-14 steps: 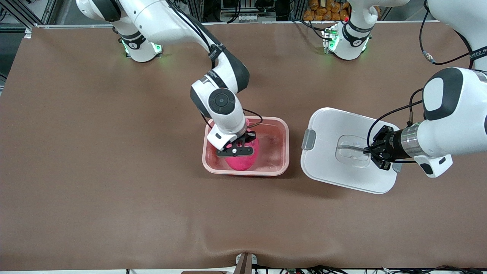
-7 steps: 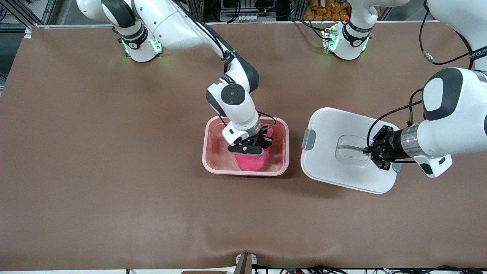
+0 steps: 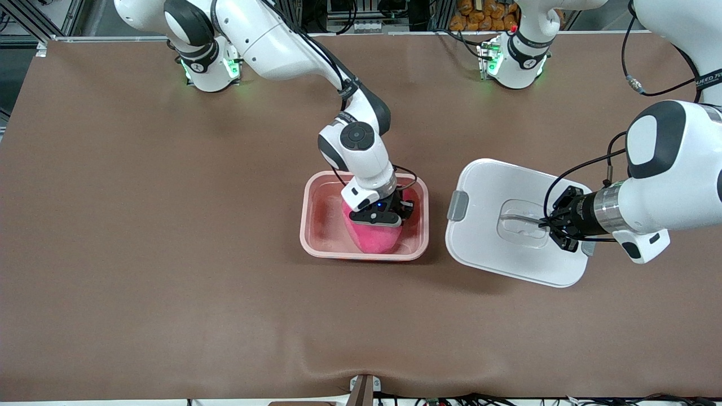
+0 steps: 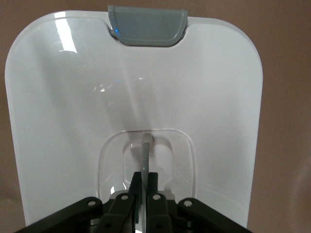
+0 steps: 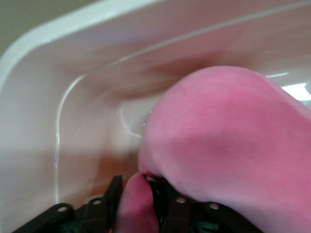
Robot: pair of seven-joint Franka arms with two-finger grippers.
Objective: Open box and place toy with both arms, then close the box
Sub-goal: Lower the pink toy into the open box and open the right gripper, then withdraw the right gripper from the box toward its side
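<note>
Plush toy [image 3: 373, 239] sits in the open box [image 3: 315, 198] mid-bench, right tool [image 3: 377, 219] down on it, grip I cannot tell. Left tool [image 3: 550, 226], pinching the handle, holds the lid [image 3: 485, 192] aside toward its bench end, ready for closing.

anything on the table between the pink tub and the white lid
Nothing: in the front view only a narrow strip of bare brown table separates the tub from the lid; its grey clip faces the tub.
</note>
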